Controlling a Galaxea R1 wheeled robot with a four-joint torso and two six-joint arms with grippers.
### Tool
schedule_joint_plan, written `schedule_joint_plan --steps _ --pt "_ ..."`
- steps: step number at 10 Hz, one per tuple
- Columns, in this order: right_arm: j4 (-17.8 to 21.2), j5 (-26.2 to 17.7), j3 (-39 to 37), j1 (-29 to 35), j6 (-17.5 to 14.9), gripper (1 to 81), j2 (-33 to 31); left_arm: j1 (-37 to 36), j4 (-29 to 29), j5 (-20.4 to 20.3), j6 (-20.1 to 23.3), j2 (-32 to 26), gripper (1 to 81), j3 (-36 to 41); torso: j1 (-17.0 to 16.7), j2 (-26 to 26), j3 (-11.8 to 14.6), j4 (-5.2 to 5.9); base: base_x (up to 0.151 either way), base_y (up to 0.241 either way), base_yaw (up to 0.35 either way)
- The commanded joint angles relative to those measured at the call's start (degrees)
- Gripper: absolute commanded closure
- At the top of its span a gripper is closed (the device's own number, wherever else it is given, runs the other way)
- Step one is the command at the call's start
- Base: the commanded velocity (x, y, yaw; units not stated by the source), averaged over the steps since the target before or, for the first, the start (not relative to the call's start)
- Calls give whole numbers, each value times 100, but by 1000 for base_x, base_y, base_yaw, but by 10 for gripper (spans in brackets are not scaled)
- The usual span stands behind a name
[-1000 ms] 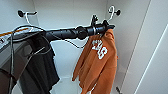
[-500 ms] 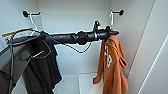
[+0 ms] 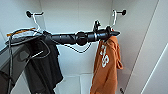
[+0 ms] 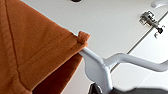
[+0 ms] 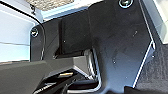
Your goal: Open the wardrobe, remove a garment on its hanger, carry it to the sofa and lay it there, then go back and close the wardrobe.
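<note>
Inside open wardrobe (image 3: 75,30): left gripper (image 3: 113,33) clamped on hanger (image 4: 100,67), orange garment (image 3: 106,65) hanging beneath, beside black shirt (image 3: 42,65). Right gripper's state: cannot tell.

The head view looks level into the open wardrobe (image 3: 75,37), close to its back wall, with the left arm (image 3: 75,38) crossing the frame. The left wrist view sits very near the orange shirt (image 4: 32,50) and white hanger (image 4: 100,67), facing the wardrobe interior. Both share shirt and hanger. The right wrist view looks onto the robot's own dark plate (image 5: 120,45).
</note>
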Motion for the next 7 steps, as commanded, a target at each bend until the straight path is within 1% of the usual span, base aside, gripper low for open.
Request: schedule_joint_plan --steps 1,3,4,7 --pt "34 -245 44 223 -1 10 40 -1023 392 -730 217 -30 811 271 0 0 0 0 0 0 0" --pt "34 -245 44 232 8 10 40 -882 586 -819 226 -206 811 677 0 0 0 0 0 0 0" --pt "34 -245 44 241 7 10 40 -874 700 -845 226 -390 811 1009 0 0 0 0 0 0 0" --pt "34 -245 44 241 -1 10 40 -777 700 -845 226 -620 811 1204 0 0 0 0 0 0 0"
